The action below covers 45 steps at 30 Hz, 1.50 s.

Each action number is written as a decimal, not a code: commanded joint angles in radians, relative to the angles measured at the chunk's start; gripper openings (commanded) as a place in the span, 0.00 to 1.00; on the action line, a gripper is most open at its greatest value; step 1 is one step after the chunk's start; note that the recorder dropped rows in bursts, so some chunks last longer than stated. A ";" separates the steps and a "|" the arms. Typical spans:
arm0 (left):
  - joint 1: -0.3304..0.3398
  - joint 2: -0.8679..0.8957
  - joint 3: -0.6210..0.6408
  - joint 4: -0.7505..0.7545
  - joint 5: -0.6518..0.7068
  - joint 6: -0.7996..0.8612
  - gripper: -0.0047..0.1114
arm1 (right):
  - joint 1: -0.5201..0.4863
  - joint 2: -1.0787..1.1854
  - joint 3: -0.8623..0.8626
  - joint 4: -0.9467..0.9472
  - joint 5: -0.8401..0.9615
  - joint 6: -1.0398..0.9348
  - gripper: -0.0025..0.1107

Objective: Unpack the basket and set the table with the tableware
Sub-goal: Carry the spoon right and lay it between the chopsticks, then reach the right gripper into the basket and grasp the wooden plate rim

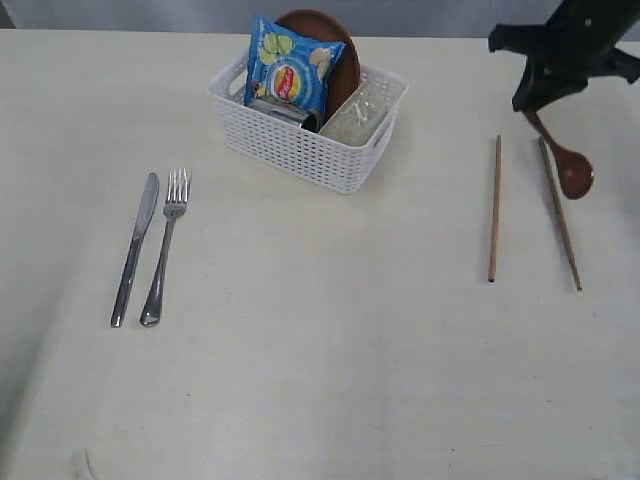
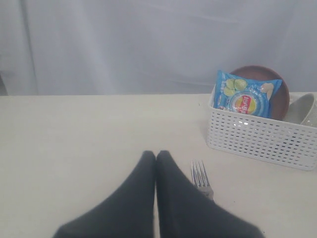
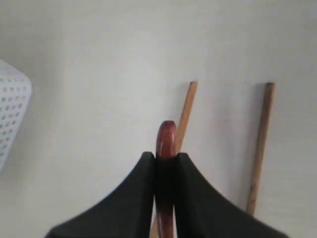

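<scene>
Knife (image 1: 134, 250), fork (image 1: 164, 250), chopsticks (image 1: 493, 208) on table (image 1: 320, 380); plate (image 1: 345, 60), bowl (image 1: 355, 118) in basket (image 1: 300, 150); spoon (image 1: 575, 172) gripped.

The table (image 1: 330, 380) lies bare across its middle and near edge. The basket (image 1: 300, 140) blocks the far edge's middle; knife (image 1: 135, 248) and fork (image 1: 163, 250) lie toward the left edge, two chopsticks (image 1: 494, 208) toward the right, a spoon (image 1: 575, 172) hanging by one.

Looks like some lab test setup to me: bare pale tabletop (image 1: 320, 380), plain white curtain (image 2: 148, 44) hung behind it.
</scene>
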 commanded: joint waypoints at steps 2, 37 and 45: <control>-0.001 -0.004 0.003 -0.004 -0.006 0.000 0.04 | -0.005 -0.006 0.147 0.012 -0.223 0.002 0.02; -0.001 -0.004 0.003 -0.004 -0.006 0.000 0.04 | -0.002 -0.129 0.040 0.553 -0.085 -0.349 0.38; -0.001 -0.004 0.003 -0.004 -0.006 0.000 0.04 | 0.243 -0.110 -0.028 0.558 -0.030 -0.439 0.38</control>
